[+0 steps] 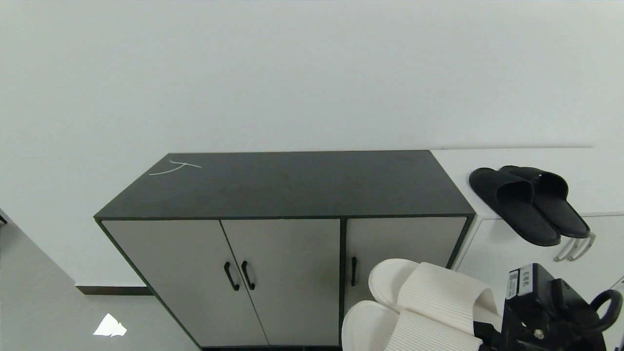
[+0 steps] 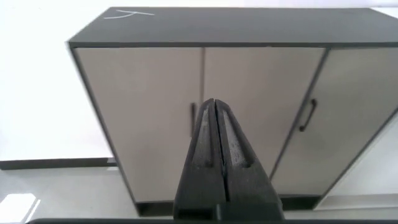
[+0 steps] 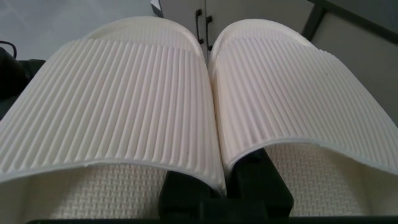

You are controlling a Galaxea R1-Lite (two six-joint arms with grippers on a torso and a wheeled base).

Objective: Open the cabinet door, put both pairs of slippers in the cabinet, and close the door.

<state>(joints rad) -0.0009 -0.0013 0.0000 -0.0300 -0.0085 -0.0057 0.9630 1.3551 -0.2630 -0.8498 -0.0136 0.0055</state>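
Background: plain white wall is seen behind everything, with grey floor at the near left.
Cabinet: a low black-topped cabinet is set against the wall. Its three pale grey doors are all shut, each fitted with a short black bar handle.
Mark: a thin white chalk-like line is drawn at the far left corner of the cabinet top.
Cream pair: two cream rubber slippers with wide, finely ribbed straps and textured insoles are held off the floor, near and in front of the rightmost door. They lie side by side and touching, rounded toes towards the cabinet.
Right gripper: the right gripper is clamped on the meeting inner edges of the cream pair, one finger under each strap.
Black pair: two black rubber slide slippers are laid together on a white side cabinet at the right.
Left gripper: the left gripper is held before the two left doors, its dark fingers pressed fully together with nothing between them.
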